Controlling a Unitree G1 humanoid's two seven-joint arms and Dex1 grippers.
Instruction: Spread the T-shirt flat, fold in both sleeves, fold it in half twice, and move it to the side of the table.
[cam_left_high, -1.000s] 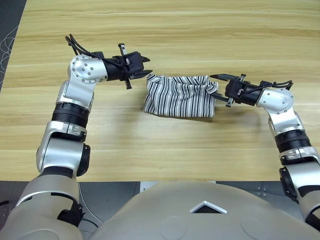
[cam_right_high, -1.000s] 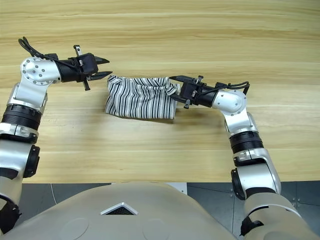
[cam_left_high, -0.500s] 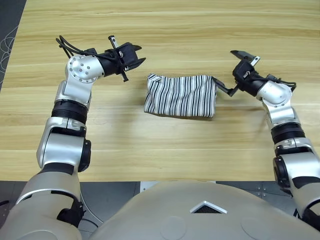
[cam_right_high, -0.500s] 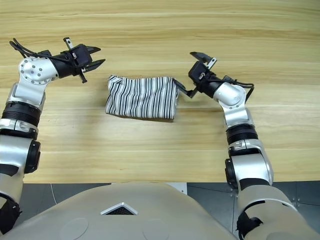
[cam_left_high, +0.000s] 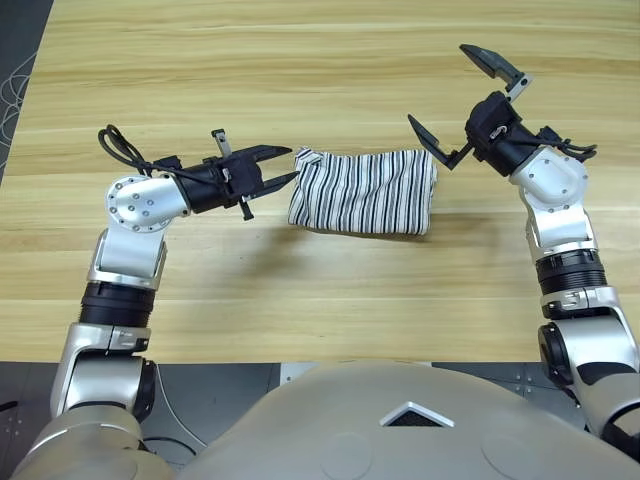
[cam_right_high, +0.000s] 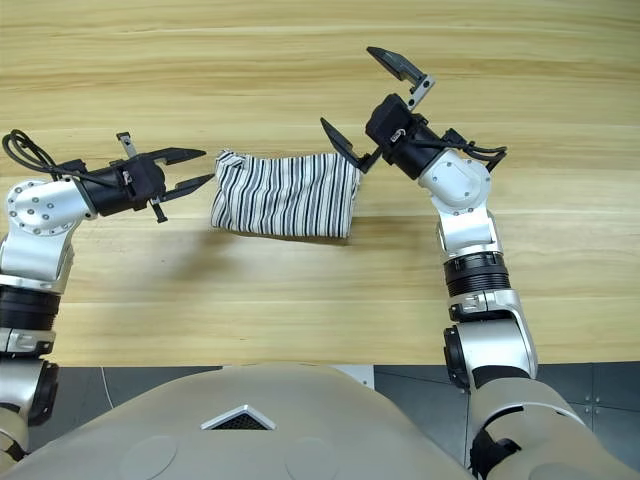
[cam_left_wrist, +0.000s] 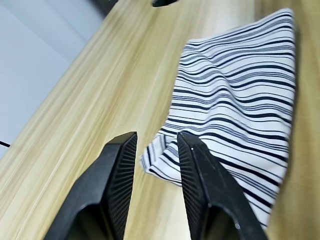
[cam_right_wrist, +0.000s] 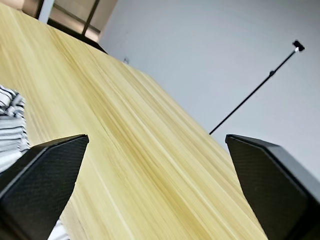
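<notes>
Folded T-shirt (cam_left_high: 362, 191) lies on the table (cam_left_high: 300, 60) between the parted left pincer (cam_left_high: 292, 163) and wide-spread right pincer (cam_left_high: 438, 84).

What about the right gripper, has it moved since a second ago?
Yes. The right gripper has left the T-shirt at its right edge and risen toward the far table edge.

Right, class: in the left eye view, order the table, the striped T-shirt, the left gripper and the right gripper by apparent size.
1. table
2. T-shirt, folded
3. right gripper and left gripper, unranked: the right, open wide, spans more, but seems raised nearer the camera.
</notes>
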